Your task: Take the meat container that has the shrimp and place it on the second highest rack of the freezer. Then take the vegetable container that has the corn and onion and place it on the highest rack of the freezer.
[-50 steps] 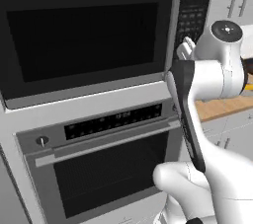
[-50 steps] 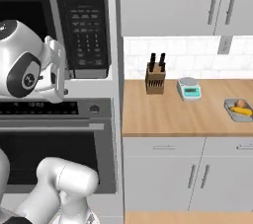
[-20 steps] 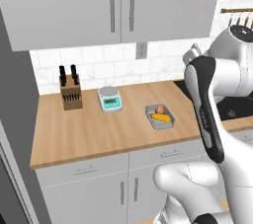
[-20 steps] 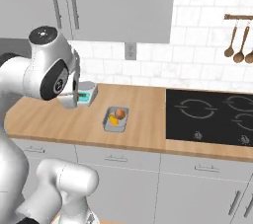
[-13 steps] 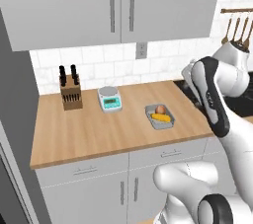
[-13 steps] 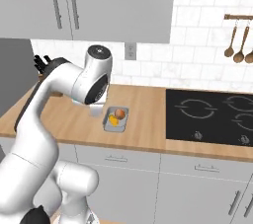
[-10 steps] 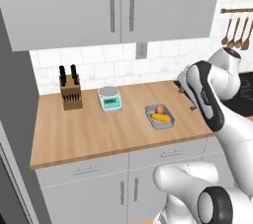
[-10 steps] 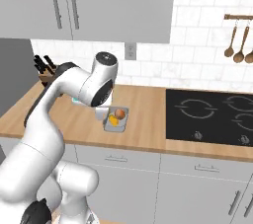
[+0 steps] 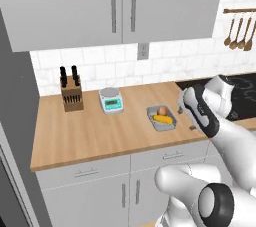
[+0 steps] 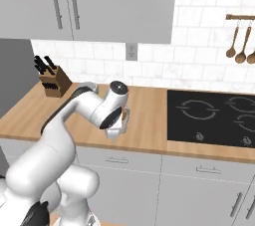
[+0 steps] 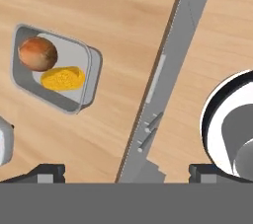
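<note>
One tray [image 9: 162, 119] sits on the wooden counter [image 9: 90, 131] in the left base view, holding the round brown onion [image 9: 162, 110] and the yellow corn [image 9: 163, 119]. The gripper [image 9: 186, 113] hangs just beside it on the right, apart from it. Further left stand a small kitchen scale [image 9: 111, 100] and a knife block [image 9: 71, 95], both well clear of the tray.

In the right base view the arm's wrist hides most of the tray; the gripper [image 10: 115, 129] points down near the counter's front edge, with the black stovetop [image 10: 214, 115] off to the right and wooden spoons [image 10: 241, 41] hanging on the wall.

From the hand view, the tray [image 11: 88, 82] lies off to the upper left, not between the fingertips [image 11: 47, 173], which stand as wide apart as they go and hold nothing (no contact yet). The onion [image 11: 37, 54] touches the corn [image 11: 63, 78].

My reading: the vegetable tray is the step in hand, at the approach stage. The next move calls for centring the gripper over a tray rim, then lowering. Nothing blocks the way.
</note>
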You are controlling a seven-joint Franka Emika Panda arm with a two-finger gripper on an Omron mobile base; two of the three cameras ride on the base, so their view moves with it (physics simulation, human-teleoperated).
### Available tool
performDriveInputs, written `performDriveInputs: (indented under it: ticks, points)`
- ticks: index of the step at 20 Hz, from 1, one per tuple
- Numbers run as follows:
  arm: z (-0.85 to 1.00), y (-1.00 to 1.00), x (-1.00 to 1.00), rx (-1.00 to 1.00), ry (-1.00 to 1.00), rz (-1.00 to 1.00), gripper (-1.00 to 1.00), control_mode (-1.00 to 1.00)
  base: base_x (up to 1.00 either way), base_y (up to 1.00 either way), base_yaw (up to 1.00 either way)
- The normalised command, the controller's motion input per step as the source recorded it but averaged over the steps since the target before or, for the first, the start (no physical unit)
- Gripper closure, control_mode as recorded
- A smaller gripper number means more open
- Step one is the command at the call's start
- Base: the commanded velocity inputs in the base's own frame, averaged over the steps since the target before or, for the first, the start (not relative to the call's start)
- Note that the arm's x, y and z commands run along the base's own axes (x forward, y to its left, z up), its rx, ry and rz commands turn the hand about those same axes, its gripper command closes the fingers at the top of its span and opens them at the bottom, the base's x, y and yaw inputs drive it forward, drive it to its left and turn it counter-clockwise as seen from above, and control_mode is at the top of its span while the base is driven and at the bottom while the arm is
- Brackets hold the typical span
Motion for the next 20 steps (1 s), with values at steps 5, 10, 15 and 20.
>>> performDriveInputs:
  ticks: [5, 10, 15, 20]
  points:
    - [-0.48, 0.0, 0.45, 0.0, 0.0, 0.0, -1.0, -1.0, 0.0, 0.0, 0.0]
    - [-0.31, 0.0, 0.6, 0.0, 0.01, 0.0, -1.0, -1.0, 0.0, 0.0, 0.0]
    - [-0.29, 0.0, 0.55, 0.0, 0.0, 0.0, -1.0, -1.0, 0.0, 0.0, 0.0]
    - [-0.41, 0.0, 0.38, 0.0, 0.01, 0.0, -1.0, -1.0, 0.0, 0.0, 0.0]
